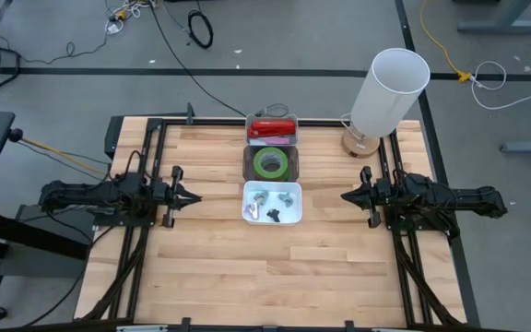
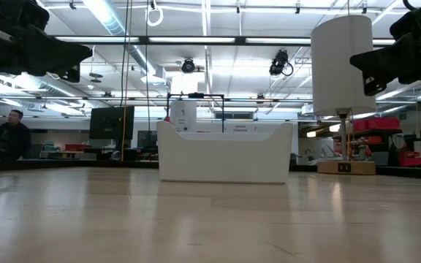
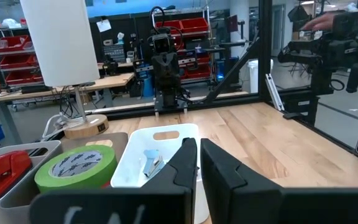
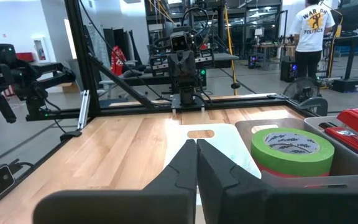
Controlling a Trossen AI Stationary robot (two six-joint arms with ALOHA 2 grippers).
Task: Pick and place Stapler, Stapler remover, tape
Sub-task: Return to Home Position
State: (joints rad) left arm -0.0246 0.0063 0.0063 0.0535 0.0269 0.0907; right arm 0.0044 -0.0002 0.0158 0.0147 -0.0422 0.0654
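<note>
Resting clenched and empty, left gripper (image 1: 189, 196) sits at 9 o'clock of the white bin (image 1: 247, 214) and right gripper (image 1: 347, 195) at 3 o'clock, both tips aimed inward and apart from it. Staple removers (image 1: 262, 196) lie in that white bin, green tape (image 1: 271, 163) in the black bin (image 1: 247, 164) at its 12 o'clock, and red stapler (image 1: 272, 127) in the grey bin (image 1: 249, 129) beyond, so sorting looks done. Likely risk: a sloppy homing swing clips a bin wall and shifts the row, or the right arm knocks the lamp (image 1: 390, 88) at 2 o'clock, which looks tall and tippy.
</note>
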